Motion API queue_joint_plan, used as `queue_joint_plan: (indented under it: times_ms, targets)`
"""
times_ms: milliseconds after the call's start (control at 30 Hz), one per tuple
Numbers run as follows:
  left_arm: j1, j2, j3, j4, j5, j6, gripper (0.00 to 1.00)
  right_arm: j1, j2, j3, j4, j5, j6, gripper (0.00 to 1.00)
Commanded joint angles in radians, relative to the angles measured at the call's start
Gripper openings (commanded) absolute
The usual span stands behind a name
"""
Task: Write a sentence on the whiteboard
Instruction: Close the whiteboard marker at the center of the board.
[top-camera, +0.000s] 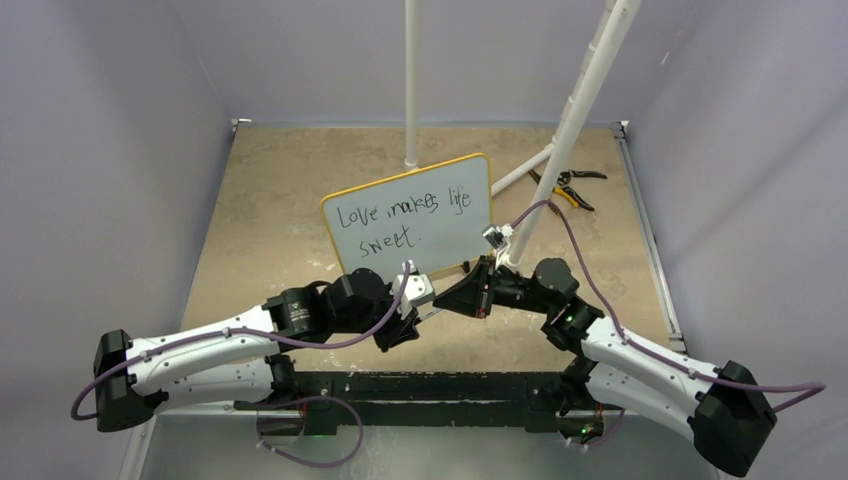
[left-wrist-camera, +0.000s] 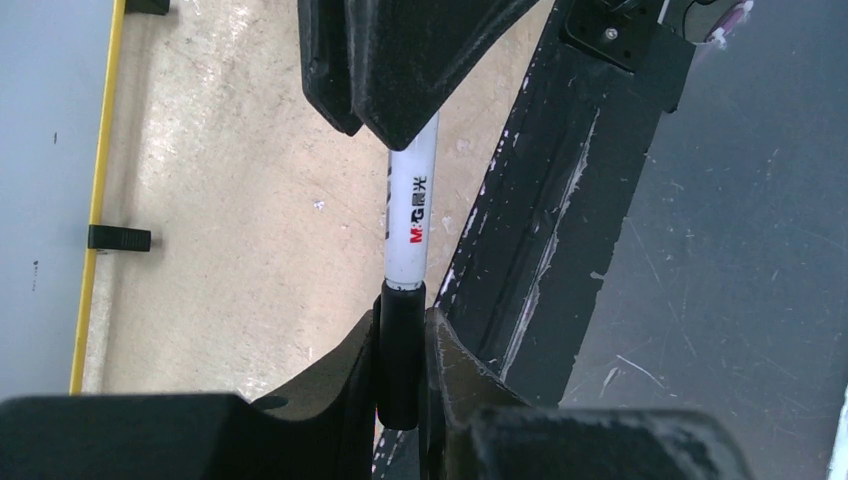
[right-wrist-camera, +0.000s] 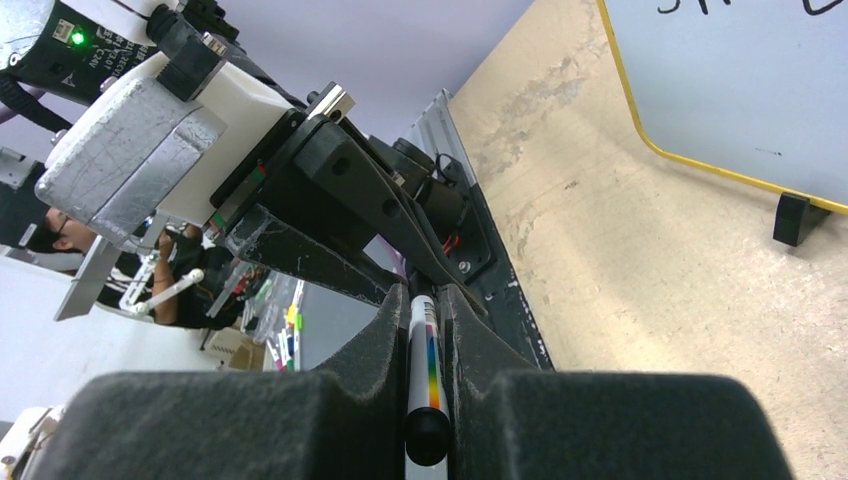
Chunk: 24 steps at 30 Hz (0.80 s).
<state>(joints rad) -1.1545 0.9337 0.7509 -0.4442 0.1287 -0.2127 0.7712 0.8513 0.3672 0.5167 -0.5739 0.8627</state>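
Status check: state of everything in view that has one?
whiteboard: upright on its feet, "Love makes life sweet." written on it
marker: off the table, gripped at both ends
left gripper: shut on the marker's black end
right gripper: shut on the marker's white barrel
pliers: lying flat behind the board, handles spread

From above and behind, the top camera overlooks the counter (top-camera: 280, 200); both close wrist cameras share the marker (left-wrist-camera: 410, 210) and whiteboard (left-wrist-camera: 45, 200).

Smooth whiteboard (top-camera: 460, 215), matt mottled tabletop (top-camera: 270, 190), glossy plastic marker (left-wrist-camera: 410, 210)
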Motion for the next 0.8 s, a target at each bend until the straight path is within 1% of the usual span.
queue_joint_plan:
  times_ms: [0, 400, 767]
  targets:
    - [-0.004, -0.034, -0.011, 0.178, 0.021, 0.023, 0.0, 0.005, 0.032, 0.001, 0.054, -0.003, -0.042, 0.0]
    - [-0.004, -0.066, -0.034, 0.233, 0.025, 0.051, 0.0, 0.117, 0.114, -0.036, 0.079, 0.04, -0.043, 0.0]
    - [-0.002, -0.079, -0.026, 0.267, 0.031, 0.056, 0.0, 0.182, 0.201, -0.03, 0.103, 0.037, -0.038, 0.0]
